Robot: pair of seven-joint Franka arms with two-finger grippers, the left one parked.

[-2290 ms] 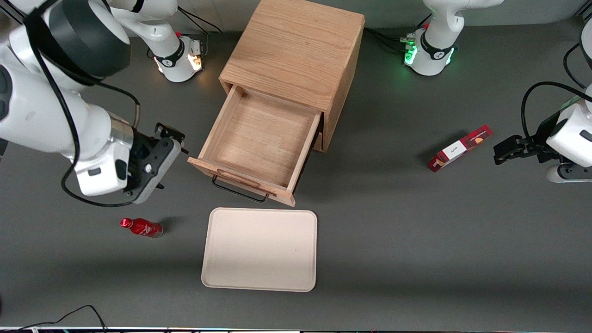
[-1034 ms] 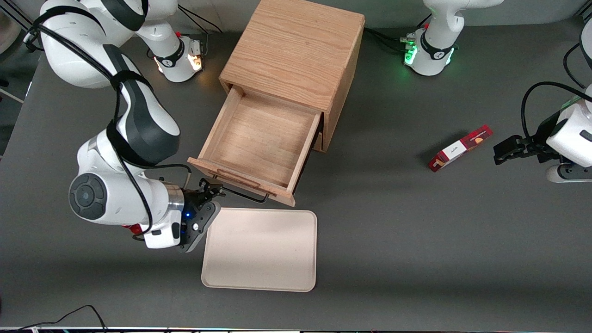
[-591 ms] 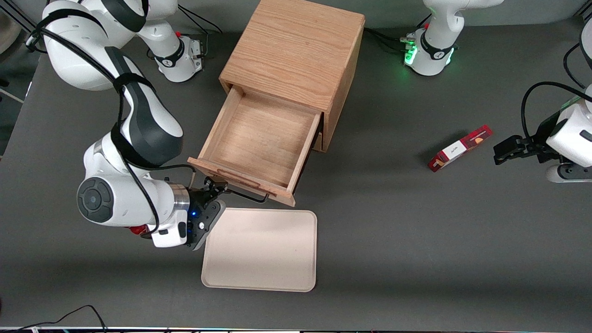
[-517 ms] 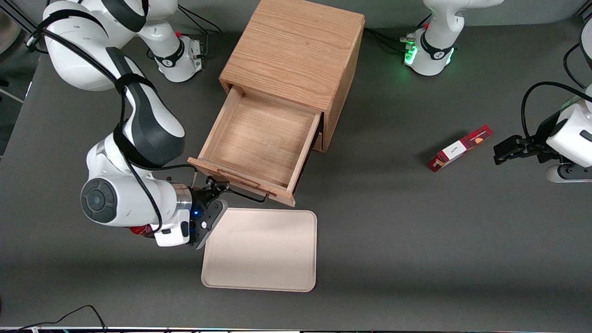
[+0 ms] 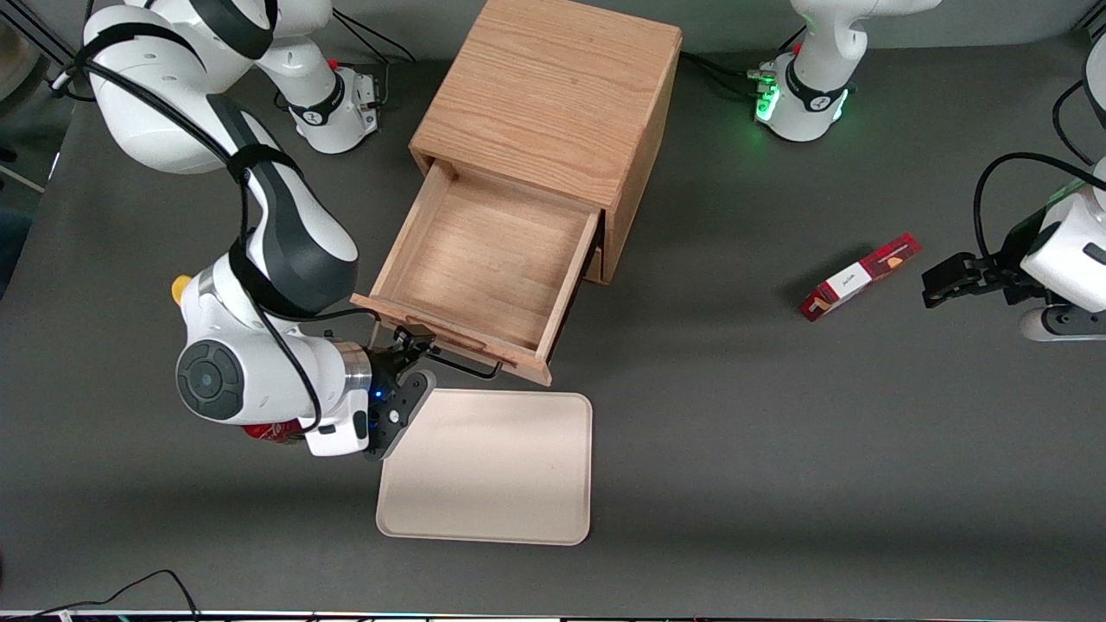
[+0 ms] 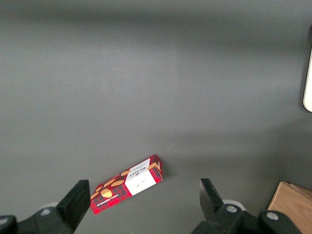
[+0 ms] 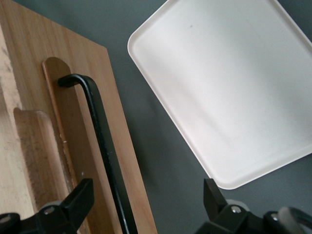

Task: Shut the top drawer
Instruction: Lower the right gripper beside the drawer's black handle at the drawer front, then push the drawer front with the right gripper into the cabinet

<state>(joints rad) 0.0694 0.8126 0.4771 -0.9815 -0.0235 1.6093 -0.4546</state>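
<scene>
The top drawer (image 5: 492, 250) stands pulled far out of the light oak cabinet (image 5: 553, 95), and its inside is empty. A black wire handle (image 5: 458, 367) runs along its front below a raised wooden strip (image 7: 41, 156). My gripper (image 5: 415, 347) is open in front of the drawer front, at the handle's end toward the working arm's side. In the right wrist view the gripper (image 7: 148, 197) has its fingers spread wide. The drawer front (image 7: 73, 87) and the handle (image 7: 100, 141) lie just inside one finger, with bare table in the rest of the gap.
A cream tray (image 5: 488, 466) lies on the table just nearer the front camera than the drawer, also seen as the tray (image 7: 229, 83). A red bottle (image 5: 263, 430) is mostly hidden under my arm. A red biscuit box (image 5: 858, 276) lies toward the parked arm's end.
My arm has swung from beside the cabinet down to the drawer front, then crept closer to the handle's end. The drawer has not moved.
</scene>
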